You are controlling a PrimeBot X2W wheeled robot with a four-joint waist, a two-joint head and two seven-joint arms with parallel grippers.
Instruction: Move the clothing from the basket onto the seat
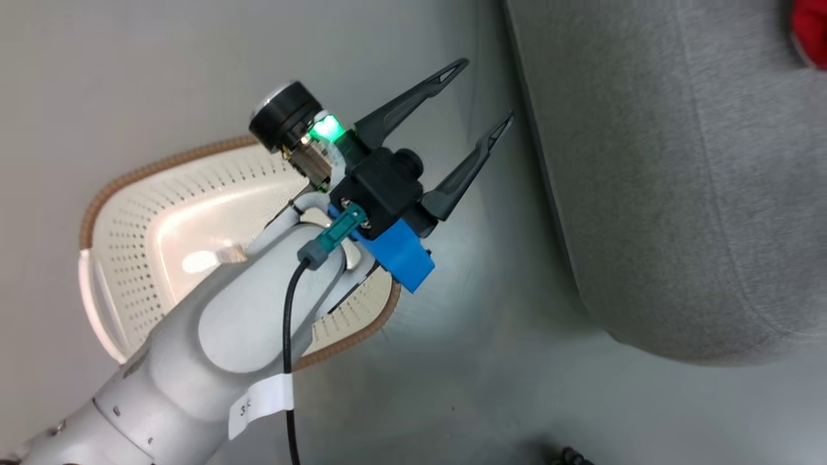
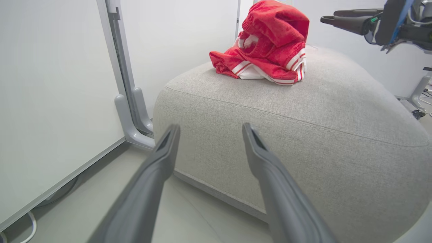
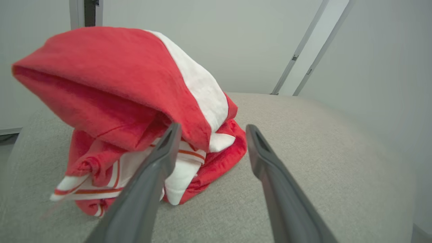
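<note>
The clothing (image 2: 270, 44) lies in a red and white-striped heap on top of the grey seat (image 2: 303, 135). My right gripper (image 3: 213, 127) stands open just over the seat (image 3: 320, 152), its fingers clear of the heap of clothing (image 3: 118, 84), nothing between the fingers. The same gripper (image 2: 329, 17) shows at the upper right of the left wrist view. My left gripper (image 1: 486, 90) is open and empty above the floor between the basket (image 1: 129, 245) and the seat (image 1: 646, 161). What I can see of the basket's inside is bare. A red edge of clothing (image 1: 811, 32) peeks in at the top right corner.
White wall panels with a grey post and foot (image 2: 130, 111) stand left of the seat. A stand leg (image 2: 418, 94) and cables lie on the floor beyond the seat's right side. My left forearm (image 1: 245, 323) crosses over the basket.
</note>
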